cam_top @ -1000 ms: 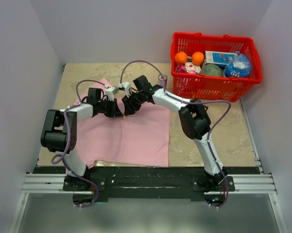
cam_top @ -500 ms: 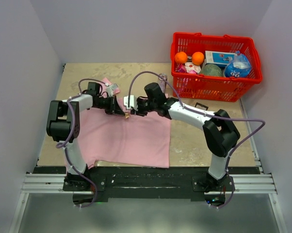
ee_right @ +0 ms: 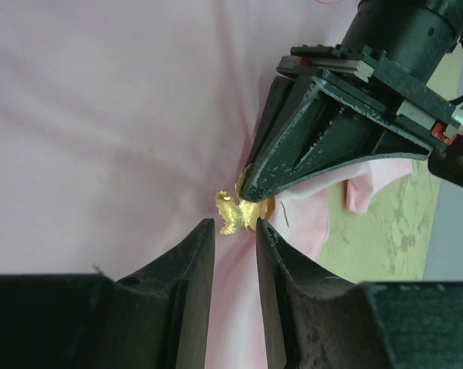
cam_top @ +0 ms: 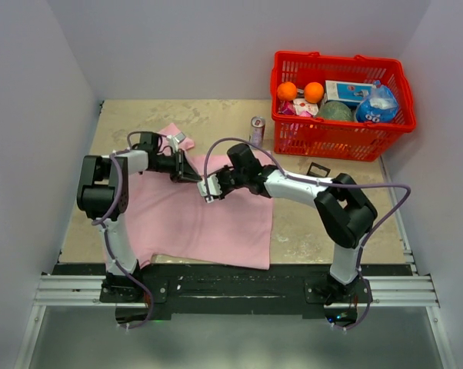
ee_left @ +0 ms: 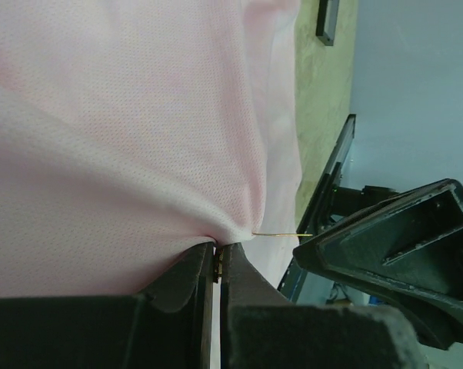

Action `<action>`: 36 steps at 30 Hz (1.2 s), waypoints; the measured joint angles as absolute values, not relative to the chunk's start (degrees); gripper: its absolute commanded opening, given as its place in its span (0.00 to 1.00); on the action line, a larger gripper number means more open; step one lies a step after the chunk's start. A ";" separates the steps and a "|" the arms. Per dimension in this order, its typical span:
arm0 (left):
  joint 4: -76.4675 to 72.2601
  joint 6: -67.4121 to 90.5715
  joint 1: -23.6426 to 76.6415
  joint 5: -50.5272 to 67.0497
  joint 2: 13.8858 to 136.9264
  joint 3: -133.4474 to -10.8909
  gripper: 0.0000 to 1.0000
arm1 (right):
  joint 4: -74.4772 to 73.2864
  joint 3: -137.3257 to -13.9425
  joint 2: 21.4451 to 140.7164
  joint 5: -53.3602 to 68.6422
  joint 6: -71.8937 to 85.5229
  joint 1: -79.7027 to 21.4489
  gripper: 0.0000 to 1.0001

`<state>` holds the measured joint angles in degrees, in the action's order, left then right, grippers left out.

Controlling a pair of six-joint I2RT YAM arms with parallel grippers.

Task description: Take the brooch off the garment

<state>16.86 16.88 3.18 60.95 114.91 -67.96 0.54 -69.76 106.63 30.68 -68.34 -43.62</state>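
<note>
Garment (cam_top: pixel 208 223) spread at near side. Right gripper (ee_right: pixel 234 224): jaws narrowly apart, brooch (ee_right: pixel 233 213) at fingertips; clamped or not, cannot tell. Left gripper (ee_left: pixel 218 252) closed tight, pinching garment fold just beside brooch. Farther back: soda can (cam_top: pixel 257 127), red basket (cam_top: pixel 331 140).

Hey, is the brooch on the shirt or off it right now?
On: the brooch sits against the puckered pink shirt, and its pin pokes out of the cloth.
</note>
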 measured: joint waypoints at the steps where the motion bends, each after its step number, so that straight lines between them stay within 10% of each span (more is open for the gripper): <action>1: 16.05 17.96 2.98 61.65 115.15 -67.88 0.00 | 0.54 -69.71 106.63 30.89 -69.17 -43.70 0.34; 23: 2.31 34.46 1.34 69.34 115.50 -60.77 0.00 | 9.85 -66.65 110.43 23.55 -74.87 -46.76 0.31; 30: -7.88 43.11 0.51 70.04 115.48 -57.12 0.00 | 14.02 -66.22 111.83 18.98 -74.67 -47.70 0.05; 36: -10.66 45.23 0.08 70.39 115.37 -56.53 0.58 | 15.97 -66.17 112.07 16.73 -73.73 -47.88 0.00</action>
